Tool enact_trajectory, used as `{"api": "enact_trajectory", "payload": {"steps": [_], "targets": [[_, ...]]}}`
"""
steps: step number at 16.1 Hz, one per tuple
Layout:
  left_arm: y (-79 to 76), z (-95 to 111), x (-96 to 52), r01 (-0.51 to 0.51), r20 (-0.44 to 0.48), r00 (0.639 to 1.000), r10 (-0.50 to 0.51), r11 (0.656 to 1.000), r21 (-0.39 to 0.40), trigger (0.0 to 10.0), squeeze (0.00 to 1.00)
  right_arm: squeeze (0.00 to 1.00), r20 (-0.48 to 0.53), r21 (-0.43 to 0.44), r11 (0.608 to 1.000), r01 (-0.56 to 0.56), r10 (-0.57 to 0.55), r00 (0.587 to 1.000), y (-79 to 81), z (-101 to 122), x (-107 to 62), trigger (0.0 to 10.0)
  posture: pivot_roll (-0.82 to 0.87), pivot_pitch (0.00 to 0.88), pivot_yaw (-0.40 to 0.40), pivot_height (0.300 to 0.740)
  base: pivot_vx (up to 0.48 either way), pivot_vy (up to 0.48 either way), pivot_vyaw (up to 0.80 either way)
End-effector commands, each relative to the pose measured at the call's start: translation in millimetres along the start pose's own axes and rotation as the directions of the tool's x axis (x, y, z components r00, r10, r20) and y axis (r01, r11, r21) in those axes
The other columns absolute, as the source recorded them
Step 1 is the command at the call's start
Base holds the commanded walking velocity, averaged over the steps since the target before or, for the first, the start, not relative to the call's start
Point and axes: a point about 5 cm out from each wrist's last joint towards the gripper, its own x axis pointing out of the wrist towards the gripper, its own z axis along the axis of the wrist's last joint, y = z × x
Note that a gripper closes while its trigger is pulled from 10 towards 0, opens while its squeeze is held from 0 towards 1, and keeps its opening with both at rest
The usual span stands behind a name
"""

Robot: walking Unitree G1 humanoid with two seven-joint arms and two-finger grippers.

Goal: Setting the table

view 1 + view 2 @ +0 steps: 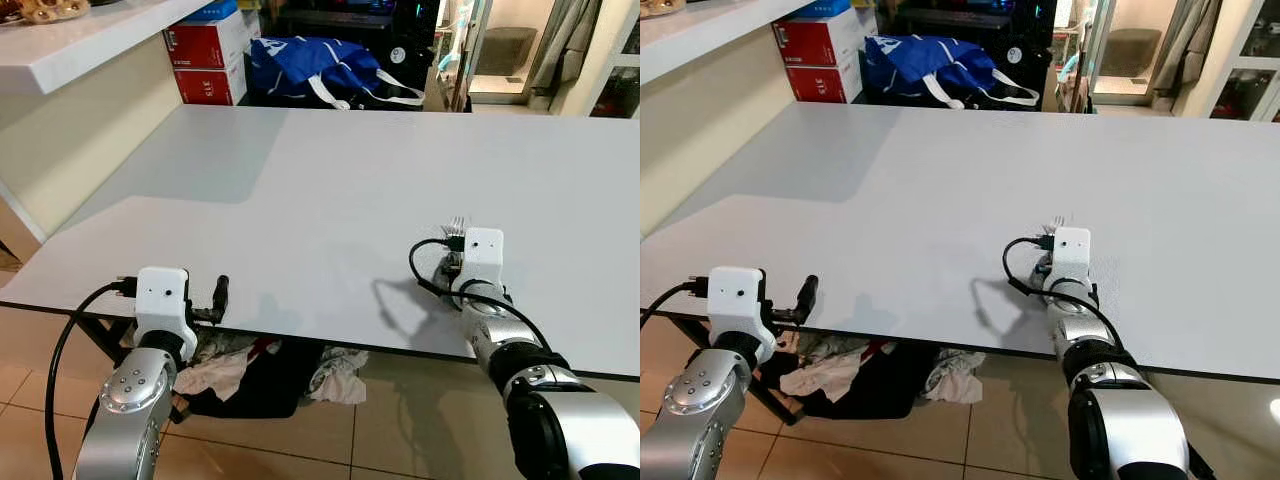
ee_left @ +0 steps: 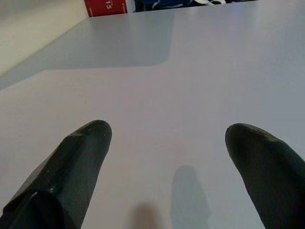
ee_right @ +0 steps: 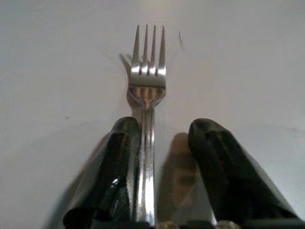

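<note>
A silver fork [image 3: 148, 81] lies on the white table [image 1: 330, 180] near its front edge, right of centre, tines pointing away from me. My right gripper [image 3: 164, 129] sits low over the fork's handle. The handle rests against one black finger [image 3: 119, 157], and a gap separates it from the other finger, so the gripper is open. From the head, the tines [image 1: 456, 226] poke out just past the right wrist. My left gripper [image 2: 167, 131] hovers open at the table's front left edge [image 1: 205, 300], with nothing between its fingers.
A blue bag [image 1: 310, 65] and red boxes [image 1: 205, 60] stand on the floor beyond the table's far edge. A white counter [image 1: 80, 40] runs along the left. A heap of clothes [image 1: 260, 375] lies on the tiled floor under the table's front edge.
</note>
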Motion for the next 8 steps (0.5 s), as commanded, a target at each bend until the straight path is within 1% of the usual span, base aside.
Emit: {"api": "enact_trajectory", "payload": {"steps": [1,2,3,4,5,6,7,8], "targets": [[0.4,6,3.3,0.006,0.019,1.000,-0.006,1.000,0.003,10.0,0.00,0.00,0.084,-0.026,1.000,-0.006,0.008,0.996,2.5,22,2.6,10.0,0.01,0.049,0.076,0.740,0.000,0.000,0.00],[-1.3,6,5.3,0.011,0.023,1.000,-0.011,1.000,-0.001,10.0,0.00,0.00,0.158,-0.054,0.998,-0.015,0.023,0.987,5.0,33,2.2,10.0,0.01,0.047,0.076,0.740,0.000,0.000,0.00],[-2.0,6,6.3,0.012,0.025,1.000,-0.012,1.000,-0.002,10.0,0.00,0.00,0.182,-0.046,0.999,-0.020,0.028,0.983,5.5,37,1.7,10.0,0.01,0.042,0.074,0.740,0.000,0.000,0.00],[-3.7,6,9.6,0.017,0.030,0.999,-0.017,1.000,-0.003,10.0,0.00,0.00,0.230,-0.027,0.999,-0.037,0.042,0.972,5.5,43,0.5,10.0,-0.01,0.028,0.071,0.740,0.000,0.000,0.00],[-5.8,7,15.9,0.020,0.036,0.999,-0.020,1.000,-0.006,10.0,0.00,0.00,0.300,0.022,0.999,-0.050,0.041,0.953,0.8,51,-2.2,10.0,-0.03,0.004,0.069,0.740,0.000,0.000,0.00],[-6.3,7,17.9,0.021,0.039,0.999,-0.021,1.000,-0.008,10.0,0.00,0.00,0.323,0.024,0.998,-0.050,0.039,0.946,-0.5,53,-3.3,10.0,-0.03,0.000,0.069,0.740,0.000,0.000,0.00],[-7.8,8,22.3,0.026,0.045,0.999,-0.025,1.000,-0.011,10.0,0.00,0.00,0.391,0.015,0.999,-0.049,0.040,0.920,-4.9,58,-8.7,10.0,-0.05,0.000,0.068,0.740,0.000,0.000,0.00],[-8.2,8,23.4,0.027,0.047,0.999,-0.026,1.000,-0.011,10.0,0.00,0.00,0.409,0.015,0.999,-0.047,0.037,0.912,-7.2,58,-11.8,10.0,-0.06,0.000,0.066,0.740,0.000,0.000,0.00]]}}
